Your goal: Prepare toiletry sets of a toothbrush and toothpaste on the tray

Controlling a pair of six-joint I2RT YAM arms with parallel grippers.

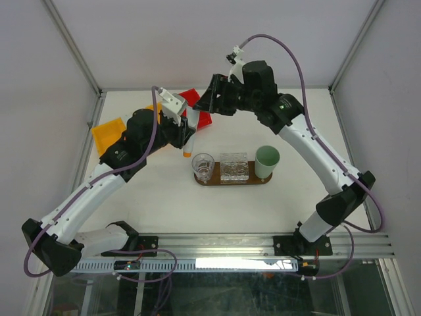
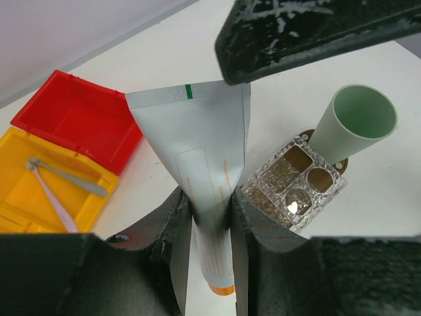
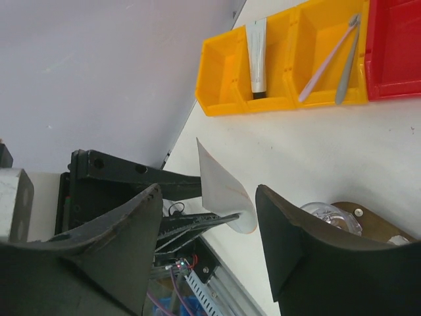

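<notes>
The dark brown oval tray (image 1: 264, 180) lies mid-table and carries a clear glass (image 1: 202, 164), a patterned glass holder (image 1: 233, 166) and a mint-green cup (image 1: 267, 160). My left gripper (image 1: 185, 135) is shut on a pale grey-blue toothpaste tube (image 2: 204, 158), orange cap down, above the table left of the tray. The tube also shows in the right wrist view (image 3: 222, 187). My right gripper (image 1: 208, 104) is open and empty, raised over the red bin. A second tube (image 3: 257, 56) and two toothbrushes (image 3: 325, 59) lie in the yellow bins.
Yellow bins (image 1: 108, 131) and a red bin (image 1: 196, 104) stand at the back left, partly hidden by the arms. The red bin (image 2: 72, 122) holds nothing. The toothbrushes (image 2: 59, 197) lie crossed in one yellow compartment. Frame posts stand at the table's back corners.
</notes>
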